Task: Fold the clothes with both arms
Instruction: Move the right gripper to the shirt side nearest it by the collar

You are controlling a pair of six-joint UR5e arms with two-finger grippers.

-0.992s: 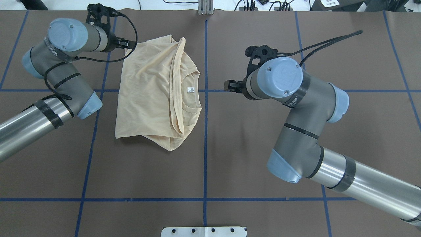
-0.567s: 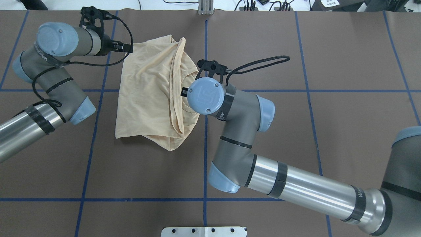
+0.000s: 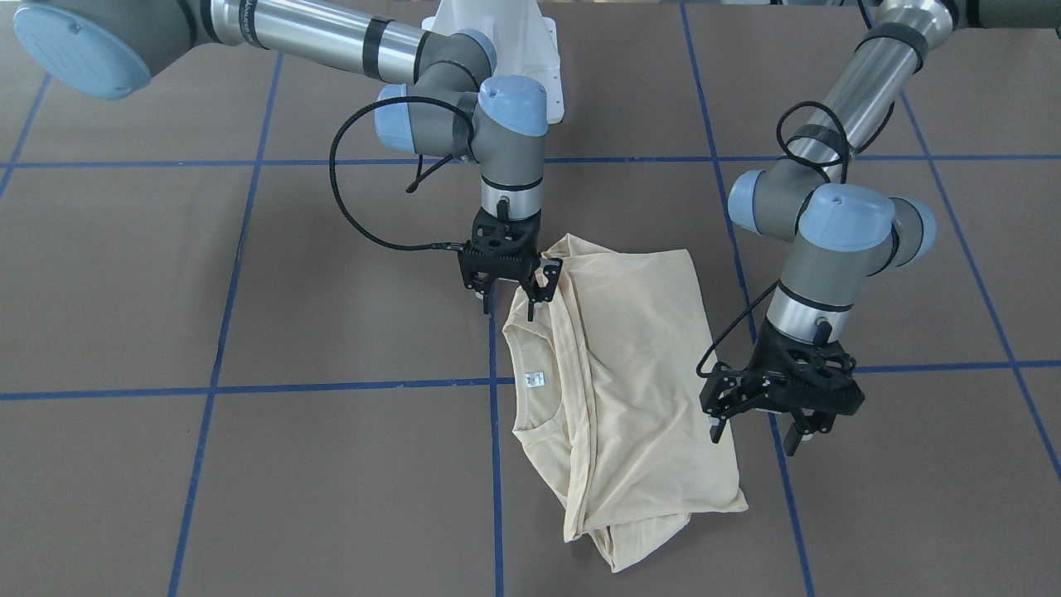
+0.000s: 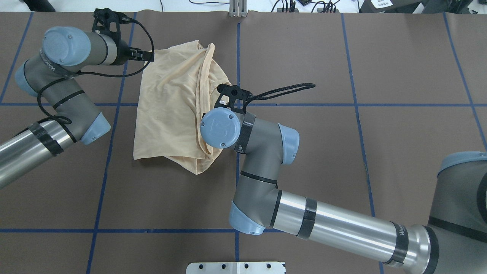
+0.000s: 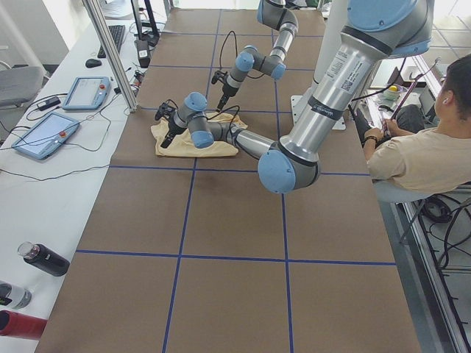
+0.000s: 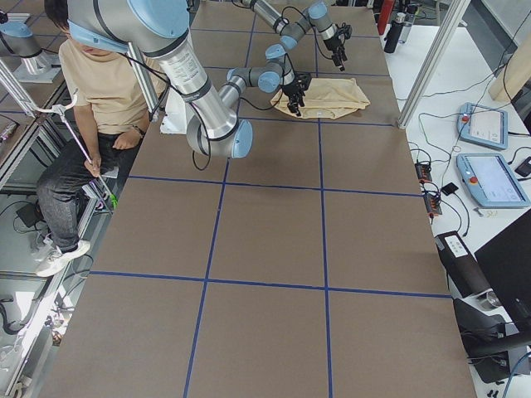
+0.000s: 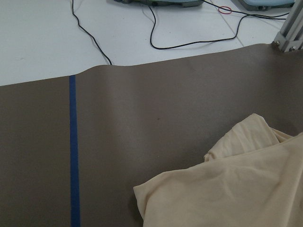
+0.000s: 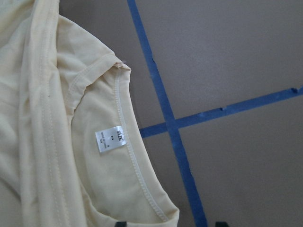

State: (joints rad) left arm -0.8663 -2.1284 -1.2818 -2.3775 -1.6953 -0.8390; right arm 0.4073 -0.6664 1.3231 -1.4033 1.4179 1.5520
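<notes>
1 T-shirt (image 4: 171, 110) lies part-folded and rumpled on the table (image 4: 342, 171), left of centre. Right gripper (image 3: 510, 308): jaws open over its neckline-side edge. Left gripper (image 3: 756, 438): jaws open beside its far corner. Further folds likely remain.

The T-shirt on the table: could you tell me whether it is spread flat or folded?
Folded, loosely: the T-shirt lies doubled in rumpled overlapping layers, its neck label facing up.

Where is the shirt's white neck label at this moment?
In the front-facing view, the label sits inside the collar of the shirt, beside the blue tape crossing.
</notes>
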